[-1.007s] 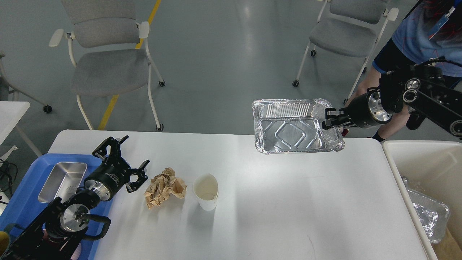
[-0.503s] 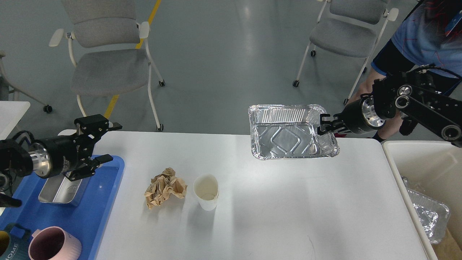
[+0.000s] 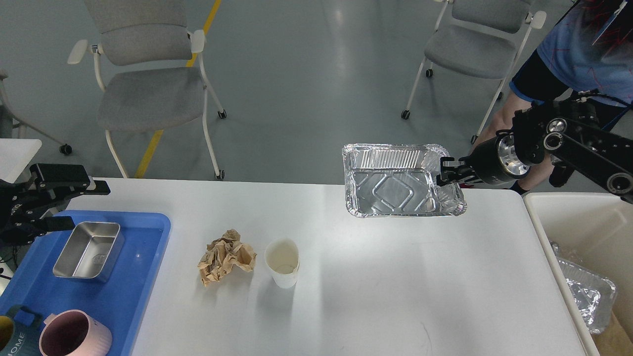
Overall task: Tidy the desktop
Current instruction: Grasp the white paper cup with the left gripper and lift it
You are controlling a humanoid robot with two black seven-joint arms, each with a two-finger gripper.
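The white desktop [image 3: 376, 282] fills the lower view. On it lie a crumpled brown paper ball [image 3: 225, 255] and a white paper cup [image 3: 282, 262], upright, left of middle. My right gripper [image 3: 446, 171] is shut on the right rim of an empty foil tray [image 3: 399, 182] and holds it above the desktop's far edge. My left gripper [image 3: 69, 206] is open and empty at the far left, above the blue tray's far corner.
A blue plastic tray [image 3: 133, 277] at the left holds a steel box [image 3: 89, 249], a pink mug [image 3: 69, 338] and another mug. A cream-white bin [image 3: 583, 217] at the right holds foil trays. Chairs and a person stand beyond the table.
My left arm has swung left and back, away from the paper ball to the table's left edge, uncovering the steel box and mugs. My right gripper shifted the foil tray slightly left and down.
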